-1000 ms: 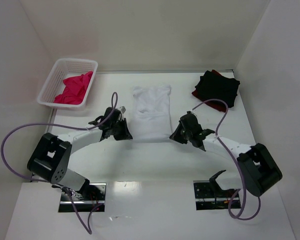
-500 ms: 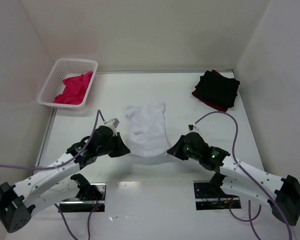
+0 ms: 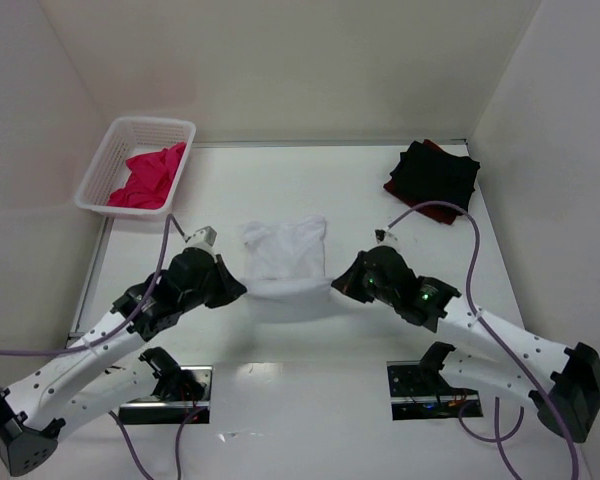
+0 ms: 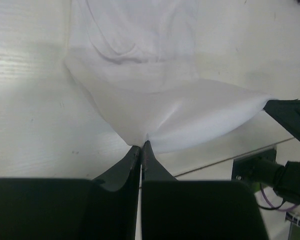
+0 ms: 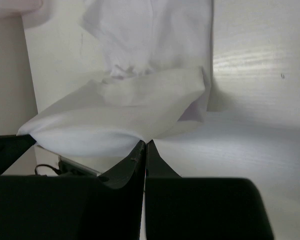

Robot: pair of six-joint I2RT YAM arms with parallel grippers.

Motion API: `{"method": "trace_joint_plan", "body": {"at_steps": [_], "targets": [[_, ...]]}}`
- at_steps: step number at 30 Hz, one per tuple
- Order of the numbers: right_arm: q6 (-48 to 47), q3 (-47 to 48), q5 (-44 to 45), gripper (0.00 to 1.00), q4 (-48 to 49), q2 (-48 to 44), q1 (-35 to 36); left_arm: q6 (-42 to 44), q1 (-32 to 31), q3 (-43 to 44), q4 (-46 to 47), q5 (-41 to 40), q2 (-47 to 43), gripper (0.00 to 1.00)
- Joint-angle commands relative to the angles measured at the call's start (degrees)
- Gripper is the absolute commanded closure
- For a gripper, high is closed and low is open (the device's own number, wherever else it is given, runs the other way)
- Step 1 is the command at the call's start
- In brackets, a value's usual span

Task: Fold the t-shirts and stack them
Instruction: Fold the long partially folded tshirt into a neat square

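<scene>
A white t-shirt [image 3: 283, 255] lies in the middle of the table, its near hem lifted off the surface and stretched between both grippers. My left gripper [image 3: 238, 288] is shut on the hem's left corner, where the white t-shirt [image 4: 140, 85] bunches at its fingertips [image 4: 141, 145]. My right gripper [image 3: 337, 284] is shut on the right corner of the same t-shirt [image 5: 125, 112], just above the tips [image 5: 145, 143]. A folded black t-shirt [image 3: 435, 176] rests on a dark red one [image 3: 430, 211] at the far right. Pink t-shirts [image 3: 148, 176] lie in the basket.
A white mesh basket [image 3: 110, 160] stands at the far left corner. White walls close in the table on three sides. Purple cables [image 3: 450, 215] loop from both arms. The arm mounts [image 3: 428, 392] sit at the near edge.
Both grippers have pulled the white t-shirt's near hem toward the near edge and lifted it. The whole shirt has slid nearer and shortened. Both arms have risen.
</scene>
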Motion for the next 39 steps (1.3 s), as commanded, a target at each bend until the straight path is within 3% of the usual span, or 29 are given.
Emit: {"method": "trace_joint_plan", "body": {"at_steps": [1, 5, 10, 16, 21, 30, 31, 33, 35, 37, 38, 39], "targets": [[-6.0, 7.1, 3.3, 1.0, 4.4, 4.9, -3.9, 2.8, 0.2, 8.0, 1.2, -9.0, 5.1, 1.0], [-9.7, 12.3, 1.5, 1.0, 5.6, 10.6, -9.1, 7.2, 4.2, 12.4, 4.9, -9.0, 12.0, 1.0], [-13.9, 17.4, -1.1, 1.0, 8.0, 16.5, -14.3, 12.8, 12.1, 18.0, 9.1, -3.0, 23.3, 1.0], [-15.2, 24.0, -3.8, 1.0, 12.1, 29.1, -16.0, 16.9, 21.7, 22.3, 13.8, 4.2, 34.4, 1.0], [-15.2, 26.2, -5.3, 0.96, 15.9, 38.0, -17.8, 19.1, 24.7, 26.3, 16.3, 9.0, 45.0, 0.99], [-15.8, 35.0, -4.1, 0.94, 17.0, 50.8, -21.9, 22.3, 28.7, 37.1, 21.1, 16.0, 62.8, 0.85], [-16.0, 36.1, -4.1, 0.9, 17.0, 52.2, -22.7, 22.5, 29.0, 38.9, 20.8, 16.0, 64.5, 0.79], [-16.4, 38.6, -4.9, 0.67, 16.3, 55.0, -24.1, 23.1, 29.1, 42.0, 20.8, 16.2, 67.6, 0.49], [-16.4, 39.7, -4.9, 0.47, 16.3, 56.1, -24.9, 23.6, 29.7, 43.3, 20.9, 16.7, 69.4, 0.26], [-17.2, 40.2, -4.9, 0.34, 17.2, 56.2, -25.5, 23.6, 30.3, 43.9, 21.3, 16.7, 69.4, 0.13], [-17.7, 40.2, -4.2, 0.24, 17.8, 54.7, -25.5, 23.6, 30.8, 43.9, 21.3, 15.8, 68.8, 0.01], [-17.7, 40.2, -4.1, 0.24, 17.8, 54.7, -25.5, 23.6, 31.6, 43.9, 21.9, 15.8, 68.8, 0.01]]}}
